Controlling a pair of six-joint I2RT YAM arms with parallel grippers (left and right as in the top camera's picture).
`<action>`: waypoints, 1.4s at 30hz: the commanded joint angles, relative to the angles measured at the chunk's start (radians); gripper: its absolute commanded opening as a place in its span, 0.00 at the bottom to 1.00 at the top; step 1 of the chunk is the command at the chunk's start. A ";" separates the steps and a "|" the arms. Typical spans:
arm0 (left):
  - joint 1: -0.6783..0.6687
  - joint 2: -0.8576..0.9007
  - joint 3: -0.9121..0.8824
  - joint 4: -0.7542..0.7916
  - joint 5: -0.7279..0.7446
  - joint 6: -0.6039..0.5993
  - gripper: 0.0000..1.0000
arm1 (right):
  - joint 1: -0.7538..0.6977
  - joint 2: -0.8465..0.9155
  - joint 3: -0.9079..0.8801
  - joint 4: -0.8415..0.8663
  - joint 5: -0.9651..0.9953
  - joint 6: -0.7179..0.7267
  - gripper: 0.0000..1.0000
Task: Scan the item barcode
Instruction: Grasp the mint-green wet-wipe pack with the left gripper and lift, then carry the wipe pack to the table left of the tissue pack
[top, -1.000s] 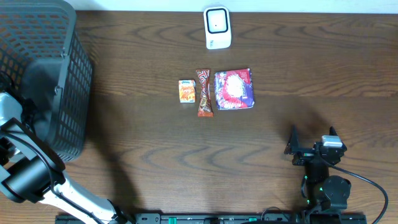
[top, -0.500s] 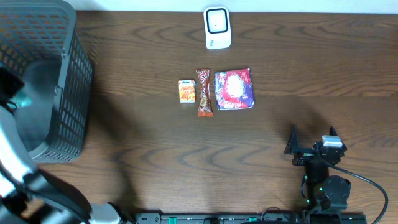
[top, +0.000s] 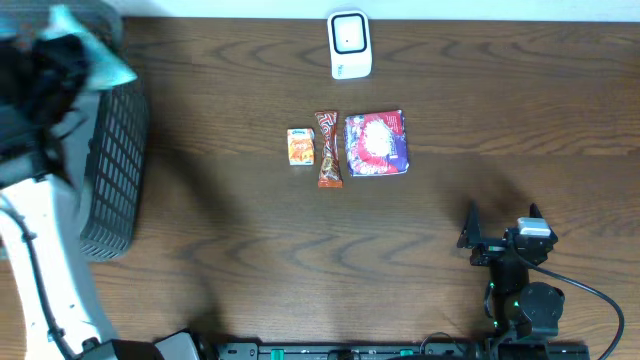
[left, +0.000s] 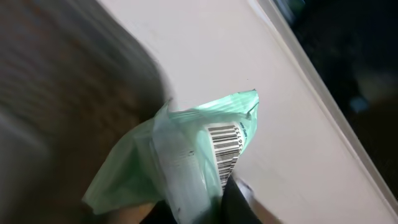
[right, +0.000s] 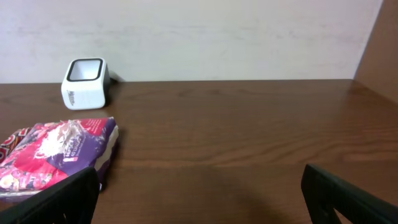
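Note:
My left gripper (top: 62, 62) is raised over the black basket (top: 112, 170) at the far left, shut on a pale green packet (top: 98, 55). In the left wrist view the packet (left: 180, 162) sticks up from between the jaws of the left gripper (left: 199, 210), its barcode (left: 225, 148) facing the camera. The white scanner (top: 349, 45) stands at the table's back edge and also shows in the right wrist view as the scanner (right: 86, 83). My right gripper (top: 500, 218) rests open near the front right, holding nothing.
A small orange box (top: 300, 146), a brown candy bar (top: 328, 148) and a purple-red packet (top: 376, 143) lie side by side mid-table. The purple-red packet (right: 56, 149) lies ahead-left of the right gripper (right: 199, 199). A pale wall runs behind the table.
The left arm has lifted up out of the basket toward the back left, bringing the green packet into view. The right arm has not moved.

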 joint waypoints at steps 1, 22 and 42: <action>-0.151 -0.005 0.008 0.006 0.043 -0.014 0.07 | 0.008 -0.005 -0.001 -0.004 -0.002 0.010 0.99; -0.588 0.298 0.007 -0.272 -0.425 0.261 0.07 | 0.008 -0.005 -0.001 -0.004 -0.002 0.010 0.99; -0.610 0.565 0.008 -0.208 -0.470 0.261 0.49 | 0.008 -0.005 -0.001 -0.004 -0.002 0.010 0.99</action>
